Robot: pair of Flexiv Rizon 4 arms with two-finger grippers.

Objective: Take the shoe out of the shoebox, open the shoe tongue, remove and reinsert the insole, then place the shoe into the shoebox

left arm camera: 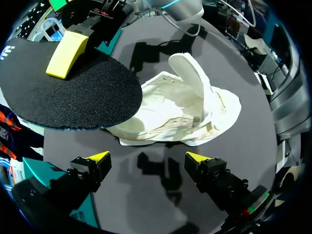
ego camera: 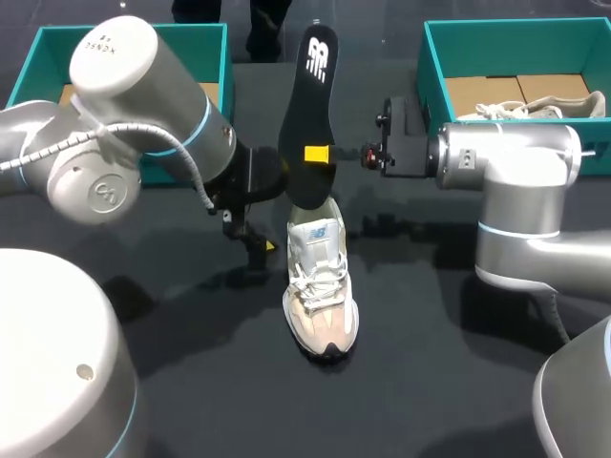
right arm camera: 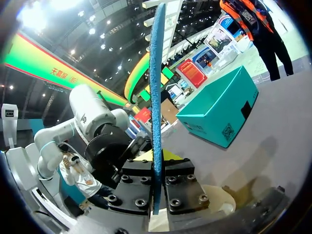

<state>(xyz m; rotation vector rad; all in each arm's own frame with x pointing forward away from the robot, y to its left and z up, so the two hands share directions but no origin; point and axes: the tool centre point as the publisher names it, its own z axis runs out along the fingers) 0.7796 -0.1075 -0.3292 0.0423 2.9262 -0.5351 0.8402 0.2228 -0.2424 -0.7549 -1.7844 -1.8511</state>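
My right gripper (ego camera: 318, 154) is shut on a black insole (ego camera: 307, 105), holding it upright above the heel of a white and beige sneaker (ego camera: 321, 286) that stands on the dark table. In the right wrist view the insole (right arm camera: 156, 97) shows edge-on, pinched between the fingers of that gripper (right arm camera: 156, 187). My left gripper (ego camera: 256, 250) hangs open just left of the shoe's heel. Its own view has the gripper (left arm camera: 147, 158) with yellow tips wide apart and nothing between them, the shoe (left arm camera: 180, 112) with its tongue lifted just ahead, and the insole (left arm camera: 68, 97) above the shoe.
A teal shoebox (ego camera: 437, 57) at the back right holds a second sneaker (ego camera: 558, 105). Another teal box (ego camera: 38, 52) stands at the back left behind my left arm. The dark tabletop (ego camera: 420, 363) spreads around the shoe.
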